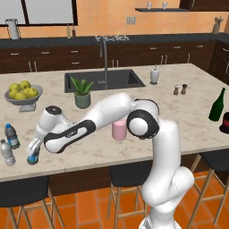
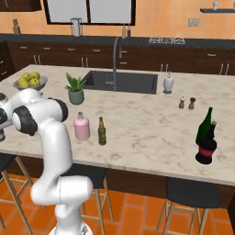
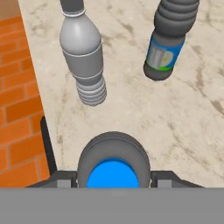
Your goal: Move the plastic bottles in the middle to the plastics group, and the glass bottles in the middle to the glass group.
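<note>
Leaning between the jaws, gripped: a small blue-capped water bottle point(image 3: 113, 168).

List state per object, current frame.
gripper: fingers either side of the water bottle, gripping it
water bottle: tilted in the gripper, by the plastics group
grey bottle: upright
blue-labelled bottle: upright
pink bottle: upright, mid-counter
amber bottle: upright, beside the pink bottle
green wine bottle: upright

Three water bottles point(image 1: 11, 136) are on the counter, one pink bottle point(image 2: 82, 126), one amber bottle point(image 2: 102, 131), one green wine bottle point(image 2: 204, 126), one potted plant point(image 2: 75, 90), two shakers point(image 2: 187, 103).
</note>
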Motion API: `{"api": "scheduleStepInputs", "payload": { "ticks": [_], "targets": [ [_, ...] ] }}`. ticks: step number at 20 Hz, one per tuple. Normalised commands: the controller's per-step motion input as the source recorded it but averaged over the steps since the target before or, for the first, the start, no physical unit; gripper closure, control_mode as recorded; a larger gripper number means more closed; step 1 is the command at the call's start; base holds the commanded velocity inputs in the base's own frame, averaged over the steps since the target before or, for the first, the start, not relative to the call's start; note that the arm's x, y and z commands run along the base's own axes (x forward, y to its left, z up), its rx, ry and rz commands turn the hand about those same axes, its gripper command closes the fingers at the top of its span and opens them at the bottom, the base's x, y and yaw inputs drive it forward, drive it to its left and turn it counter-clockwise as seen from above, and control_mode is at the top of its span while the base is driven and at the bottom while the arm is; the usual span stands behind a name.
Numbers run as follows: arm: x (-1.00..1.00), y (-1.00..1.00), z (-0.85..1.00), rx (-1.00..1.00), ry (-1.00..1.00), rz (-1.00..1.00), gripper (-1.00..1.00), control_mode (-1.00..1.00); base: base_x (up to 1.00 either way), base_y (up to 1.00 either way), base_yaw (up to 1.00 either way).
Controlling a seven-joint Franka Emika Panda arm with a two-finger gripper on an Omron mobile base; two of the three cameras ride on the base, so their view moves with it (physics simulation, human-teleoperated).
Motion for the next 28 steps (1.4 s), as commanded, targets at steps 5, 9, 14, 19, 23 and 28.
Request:
{"api": "scheduleStepInputs", "payload": {
  "ticks": [5, 9, 14, 19, 23, 28],
  "targets": [
    [0.15, 0.30, -0.47, -0.11, 0.01, 0.00, 1.00, -1.00, 0.00, 0.00, 0.00],
    [0.03, 0.00, -0.55, -0.06, 0.01, 0.00, 1.00, -1.00, 0.00, 0.00, 0.00],
    [-0.10, -0.22, -0.33, -0.01, 0.00, 0.00, -1.00, -1.00, 0.00, 0.00, 0.00],
    [-0.20, -0.23, 0.11, 0.00, -0.11, 0.00, -1.00, -1.00, 0.00, 0.00, 0.00],
    [-0.27, -0.33, 0.30, 0.03, -0.16, 0.00, -1.00, -1.00, 0.00, 0.00, 0.00],
    [-0.44, -0.70, 0.11, 0.08, -0.11, -0.01, -1.00, -1.00, 0.00, 0.00, 0.00]
  ]
}}
